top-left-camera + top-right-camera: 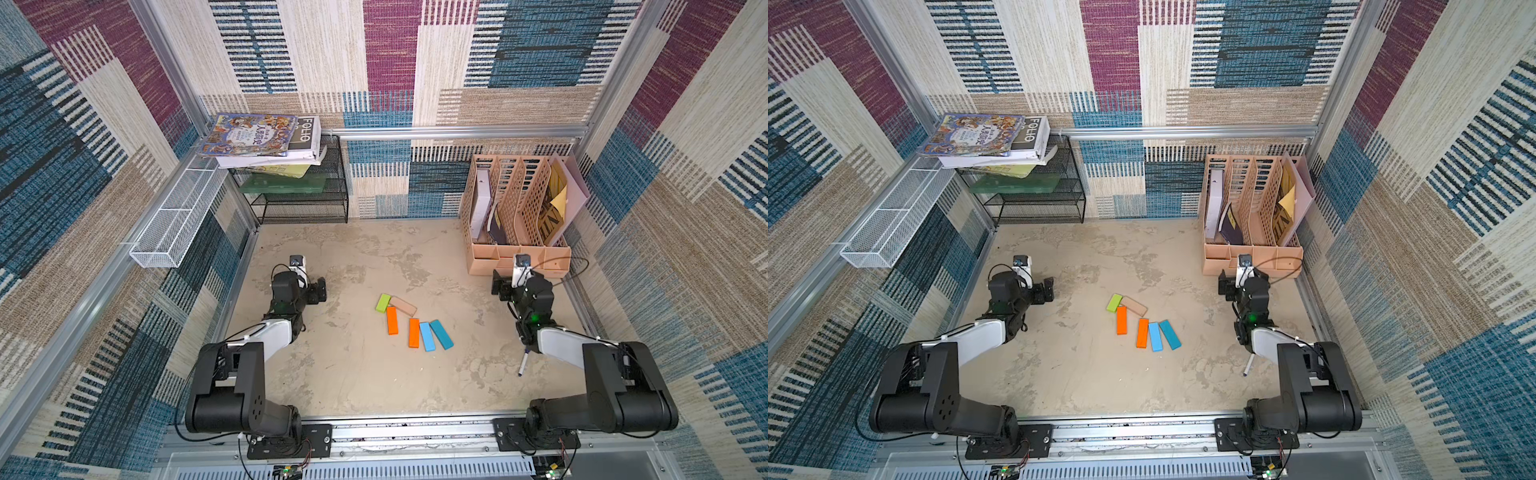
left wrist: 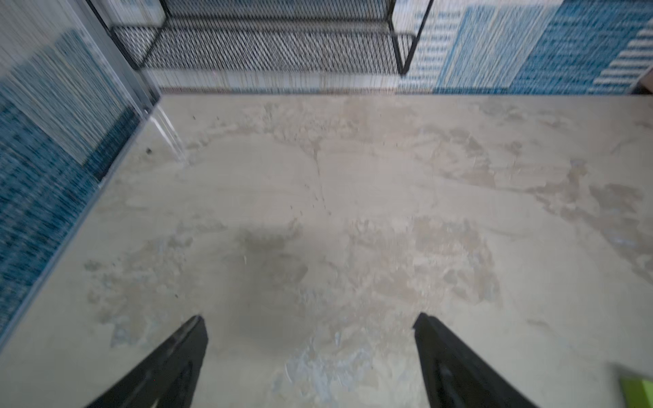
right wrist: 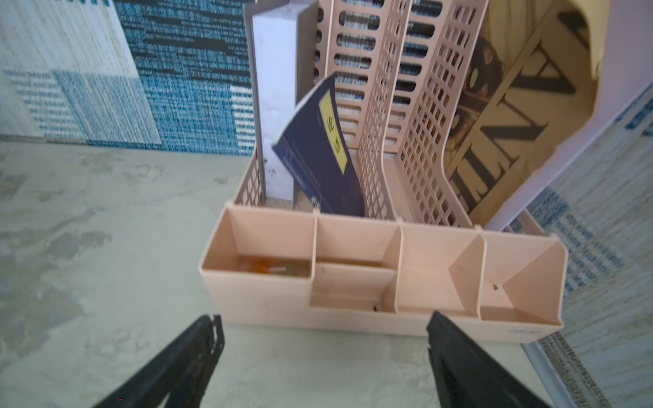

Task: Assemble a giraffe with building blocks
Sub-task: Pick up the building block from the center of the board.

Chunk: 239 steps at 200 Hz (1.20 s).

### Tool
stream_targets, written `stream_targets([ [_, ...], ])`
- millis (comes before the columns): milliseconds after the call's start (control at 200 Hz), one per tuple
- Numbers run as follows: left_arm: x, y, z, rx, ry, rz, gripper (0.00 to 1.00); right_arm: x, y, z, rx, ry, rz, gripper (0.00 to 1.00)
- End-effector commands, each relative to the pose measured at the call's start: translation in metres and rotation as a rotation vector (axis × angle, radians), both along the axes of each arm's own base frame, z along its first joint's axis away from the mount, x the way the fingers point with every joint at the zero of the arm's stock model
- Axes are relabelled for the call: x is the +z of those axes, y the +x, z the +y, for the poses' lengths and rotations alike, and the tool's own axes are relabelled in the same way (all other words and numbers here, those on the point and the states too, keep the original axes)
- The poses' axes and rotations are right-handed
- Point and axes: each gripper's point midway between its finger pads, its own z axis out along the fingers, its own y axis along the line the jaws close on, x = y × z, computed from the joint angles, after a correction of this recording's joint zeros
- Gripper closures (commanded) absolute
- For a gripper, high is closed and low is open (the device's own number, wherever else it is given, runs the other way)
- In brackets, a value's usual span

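Left wrist view has my left gripper [image 2: 310, 318] spread wide over bare table [image 2: 353, 194], nothing between the jaws, with only a corner of the green block [image 2: 636, 388] at the edge. Right wrist view has my right gripper [image 3: 322, 316] released too, empty, just short of the pink organizer [image 3: 265, 293]. Only the top views show all six building blocks [image 1: 414, 332], lying flat in a loose cluster well apart from the organizer, on its side toward my left gripper. The organizer's upright slots hold a white folder [image 3: 274, 88], a dark blue book [image 3: 318, 152] and a magazine [image 3: 512, 134]. One front tray holds small blurred items.

Pink organizer [image 3: 353, 328] on table [image 3: 106, 247], just ahead of right gripper [image 3: 322, 317], jaws wide apart, empty. Blue book [image 3: 318, 155] leaning in a rear slot.
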Motion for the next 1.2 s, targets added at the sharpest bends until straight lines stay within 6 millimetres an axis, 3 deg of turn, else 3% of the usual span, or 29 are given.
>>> stream_targets([
  [0,0.014,-0.012,-0.002,-0.010,0.006,0.028,0.04,-0.014,-0.012,-0.016,-0.201,-0.014,0.314,0.04],
  [90,0.053,-0.015,-0.011,-0.044,-0.039,-0.013,0.02,0.002,-0.005,0.028,-0.100,-0.157,0.397,0.04],
  [200,0.085,-0.016,-0.022,-0.026,-0.221,-0.003,0.03,-0.006,-0.012,0.096,0.068,-0.205,0.473,0.04],
  [315,0.090,-0.017,-0.051,-0.148,-0.312,0.086,0.14,-0.035,-0.040,0.178,0.386,-0.137,0.596,0.03],
  [356,0.091,-0.017,-0.057,-0.166,-0.331,0.119,0.16,-0.047,-0.052,0.197,0.453,-0.122,0.653,0.00],
  [506,0.084,-0.013,-0.070,-0.211,-0.365,0.219,0.19,-0.098,-0.095,0.256,0.698,-0.098,0.882,0.08],
  [631,0.081,-0.012,-0.071,-0.215,-0.374,0.253,0.20,-0.126,-0.109,0.284,0.744,-0.235,0.935,0.08],
  [746,0.081,-0.013,-0.070,-0.204,-0.380,0.255,0.19,-0.146,-0.111,0.304,0.766,-0.354,0.952,0.05],
  [1032,0.082,-0.015,-0.074,-0.223,-0.382,0.264,0.15,-0.143,-0.088,0.339,0.816,-0.459,0.896,0.01],
  [1112,0.081,-0.015,-0.075,-0.228,-0.388,0.268,0.06,-0.144,-0.084,0.346,0.844,-0.473,0.899,0.02],
  [1192,0.081,-0.014,-0.075,-0.230,-0.388,0.271,0.05,-0.150,-0.083,0.353,0.869,-0.470,0.915,0.02],
])
